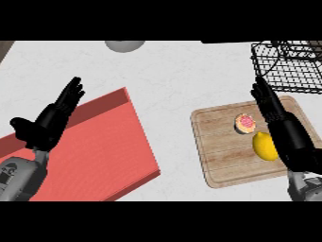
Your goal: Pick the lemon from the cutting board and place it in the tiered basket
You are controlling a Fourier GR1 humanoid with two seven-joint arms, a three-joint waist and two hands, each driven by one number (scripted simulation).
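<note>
Each grey forearm ends in a glossy black robot hand, the left robot hand [48, 122] and right robot hand [289, 134] alike, with slender segmented fingers.

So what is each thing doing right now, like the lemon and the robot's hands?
lemon: lying on the cutting board, not held.
cutting board: flat on the counter.
pink-topped round thing: on the board, beside the lemon.
tiered basket: upright; nothing seen in it.
right hand: open, above the board by the lemon.
left hand: open, resting over the red tray.
</note>
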